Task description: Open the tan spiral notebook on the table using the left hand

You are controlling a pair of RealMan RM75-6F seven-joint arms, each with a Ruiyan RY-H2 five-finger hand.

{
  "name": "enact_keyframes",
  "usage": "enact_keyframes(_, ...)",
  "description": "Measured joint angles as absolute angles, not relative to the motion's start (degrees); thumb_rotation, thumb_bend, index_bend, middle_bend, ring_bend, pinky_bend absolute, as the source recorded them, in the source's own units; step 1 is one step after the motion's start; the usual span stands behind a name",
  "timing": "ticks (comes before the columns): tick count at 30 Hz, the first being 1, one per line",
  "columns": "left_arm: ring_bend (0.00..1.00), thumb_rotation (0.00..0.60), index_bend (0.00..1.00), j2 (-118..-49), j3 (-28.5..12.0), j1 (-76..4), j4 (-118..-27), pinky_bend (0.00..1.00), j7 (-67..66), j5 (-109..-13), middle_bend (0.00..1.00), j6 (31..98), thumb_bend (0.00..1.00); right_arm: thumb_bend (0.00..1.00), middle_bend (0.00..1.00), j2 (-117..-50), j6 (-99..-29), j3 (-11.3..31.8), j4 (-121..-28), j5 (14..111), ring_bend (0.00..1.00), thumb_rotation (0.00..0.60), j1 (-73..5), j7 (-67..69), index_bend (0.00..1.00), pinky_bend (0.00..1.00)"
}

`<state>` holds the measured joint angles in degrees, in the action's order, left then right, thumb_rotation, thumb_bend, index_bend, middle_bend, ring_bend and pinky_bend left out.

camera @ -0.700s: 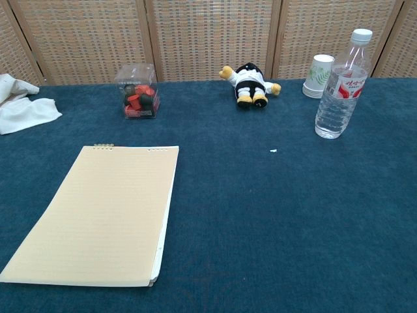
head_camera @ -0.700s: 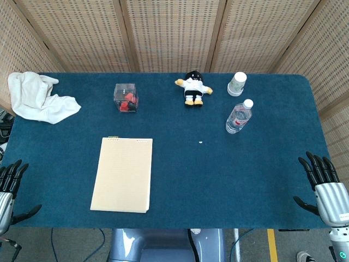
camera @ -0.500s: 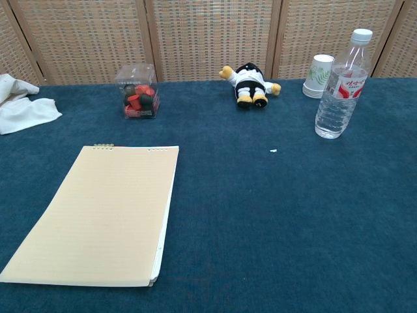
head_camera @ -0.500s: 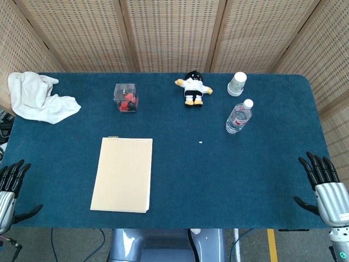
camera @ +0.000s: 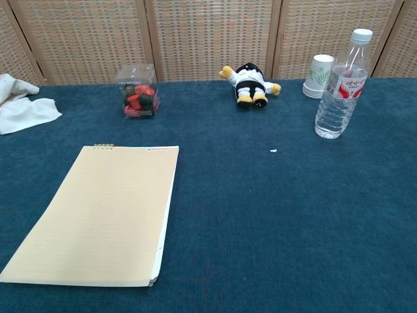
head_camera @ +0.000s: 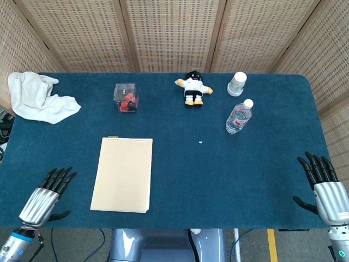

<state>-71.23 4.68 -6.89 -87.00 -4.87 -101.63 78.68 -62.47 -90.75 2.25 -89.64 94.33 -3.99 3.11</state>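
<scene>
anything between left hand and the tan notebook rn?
Nothing. In the head view the left hand sits open at the table's near-left edge, and only bare blue table separates it from the tan spiral notebook. The chest view doesn't show the hand.

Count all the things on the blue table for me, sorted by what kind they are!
Notebook: 1
White cloth: 1
Clear box of small pieces: 1
Plush toy: 1
Stack of paper cups: 1
Water bottle: 1
Tiny white scrap: 1
Total: 7 things
</scene>
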Motion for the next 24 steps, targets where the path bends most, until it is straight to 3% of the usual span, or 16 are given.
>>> enact_keyframes(7, 0.0, 0.6, 0.0, -80.5, 7.08, -11.58, -75.62, 0.0, -2.86, -105.18, 0.0, 73.33, 0.15, 0.0, 0.0, -62.7, -90.15, 2.08, -89.55, 94.2, 0.0, 0.6, -4.15, 2.69, 0.0, 0.0)
enact_keyframes(13, 0.0, 0.6, 0.0, -82.4, 7.96, -12.9, -74.33, 0.0, -3.26, -105.11, 0.0, 72.05, 0.25, 0.0, 0.0, -62.75, -89.79, 2.01, -89.48, 94.07, 0.0, 0.6, -4.26, 2.78, 0.0, 0.0)
enact_keyframes(24, 0.0, 0.6, 0.0, -83.37, 8.44, -13.55, -74.62, 0.0, -6.15, -104.01, 0.0, 71.54, 0.27, 0.0, 0.0, -62.66, -89.49, 1.86, -89.5, 94.07, 0.0, 0.6, -4.38, 3.1, 0.0, 0.0)
